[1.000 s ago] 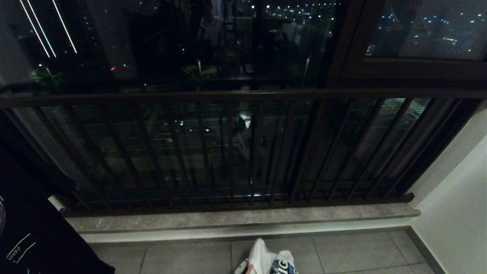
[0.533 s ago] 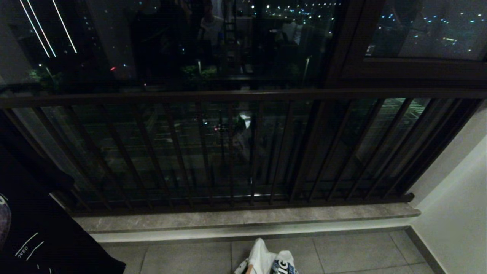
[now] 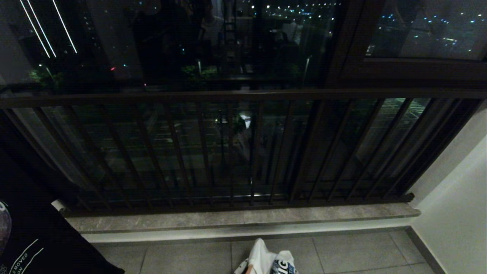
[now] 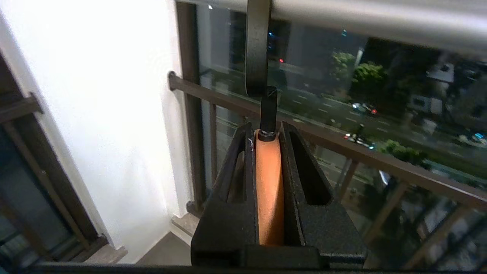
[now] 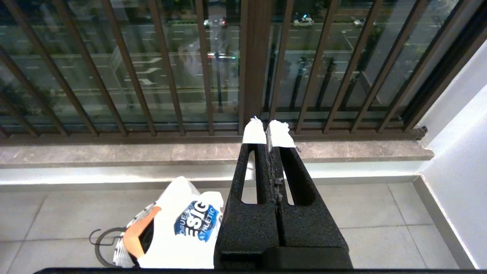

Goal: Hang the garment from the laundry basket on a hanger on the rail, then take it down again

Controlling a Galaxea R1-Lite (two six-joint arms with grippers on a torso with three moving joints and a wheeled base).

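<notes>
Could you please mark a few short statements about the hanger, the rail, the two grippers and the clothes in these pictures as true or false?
1. The left gripper is shut on the orange wooden hanger. True.
2. The hanger's black hook hangs free, well below the grey metal rail. False: it loops over the rail.
3. The right gripper holds the white printed T-shirt. False: its white-tipped fingers are shut and empty, and the shirt lies bunched on the grey tiled floor.
4. A black garment with white lettering shows at the head view's lower left. True.
5. The balcony railing is white. False: it is dark brown.
</notes>
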